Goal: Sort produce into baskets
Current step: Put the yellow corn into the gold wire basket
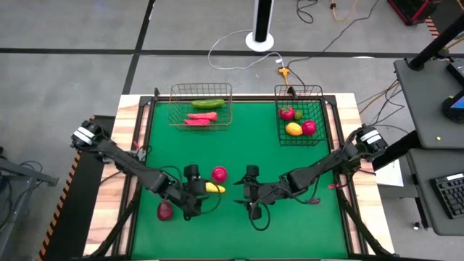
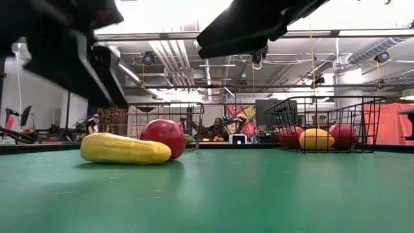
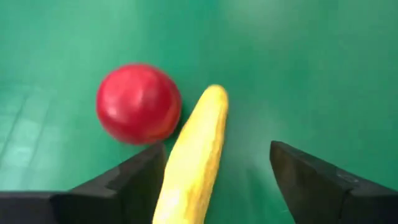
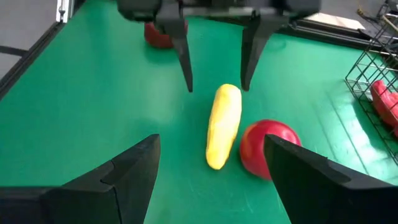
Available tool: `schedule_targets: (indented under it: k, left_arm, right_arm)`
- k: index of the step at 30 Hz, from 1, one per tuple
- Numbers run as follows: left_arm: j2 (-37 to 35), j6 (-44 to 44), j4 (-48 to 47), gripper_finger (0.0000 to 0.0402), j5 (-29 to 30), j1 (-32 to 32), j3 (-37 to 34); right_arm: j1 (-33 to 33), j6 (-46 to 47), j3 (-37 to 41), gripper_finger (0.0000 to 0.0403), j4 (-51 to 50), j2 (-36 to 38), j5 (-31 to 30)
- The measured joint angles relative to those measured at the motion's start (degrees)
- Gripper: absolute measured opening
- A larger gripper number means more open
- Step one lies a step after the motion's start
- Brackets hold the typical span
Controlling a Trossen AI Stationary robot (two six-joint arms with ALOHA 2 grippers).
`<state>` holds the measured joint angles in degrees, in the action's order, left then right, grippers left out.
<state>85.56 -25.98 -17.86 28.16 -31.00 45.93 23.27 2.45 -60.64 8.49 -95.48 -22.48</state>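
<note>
A long yellow piece (image 1: 214, 188) lies on its side on the green mat, with a red round fruit (image 1: 219, 174) right beside it on the far side. My left gripper (image 1: 200, 191) is open and hovers just above the yellow piece's left end (image 4: 226, 93), one finger on each side, touching nothing. My right gripper (image 1: 250, 194) is open and empty, a little to the right of the yellow piece and pointing at it. A dark-red fruit (image 1: 165, 211) lies near the left arm.
The tan wire basket (image 1: 177, 109) at the far edge holds a green cucumber (image 1: 208, 104) and red chilies (image 1: 202, 116). The black wire basket (image 1: 316, 109) at the far right holds a lemon (image 1: 293, 129) and red, pink and green fruits. Bare green mat lies between the baskets and the grippers.
</note>
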Motion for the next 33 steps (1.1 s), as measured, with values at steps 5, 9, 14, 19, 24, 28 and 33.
schedule_targets:
  k: [5, 9, 14, 19, 24, 28, 33]
  left_arm:
    - [4.11, 0.17, -0.10, 0.0292, 0.01, 1.21, -0.53]
    - [6.71, 0.48, -0.18, 0.0292, -0.24, 2.72, -0.78]
    - [9.27, 1.49, -0.11, 0.0285, -1.51, 3.67, -0.87]
    - [10.40, 1.40, 0.34, 0.0262, -2.68, 3.69, -0.94]
    - [10.17, 1.23, 0.29, 0.0208, -3.59, 3.66, -0.96]
    - [10.02, 1.26, -0.16, 0.0161, -4.88, 3.69, -0.87]
    - [9.36, 1.31, -3.12, 0.0138, -8.40, 3.49, 0.92]
  right_arm:
    - [-0.07, -0.01, -0.04, 0.0281, -0.67, 0.00, 0.00]
    - [-0.07, 0.76, 0.17, 0.0280, -1.05, 0.00, 0.01]
    - [-0.07, 1.00, 0.40, 0.0276, -1.12, 0.00, 0.00]
    - [-0.07, 1.12, 0.40, 0.0279, -1.18, 0.00, 0.01]
    - [-0.07, 1.60, 0.55, 0.0275, -1.56, 0.00, 0.00]
    - [-0.07, 2.24, 0.55, 0.0272, -2.34, 0.00, 0.01]
    - [-0.07, 2.25, 0.57, 0.0274, -2.89, 0.00, 0.18]
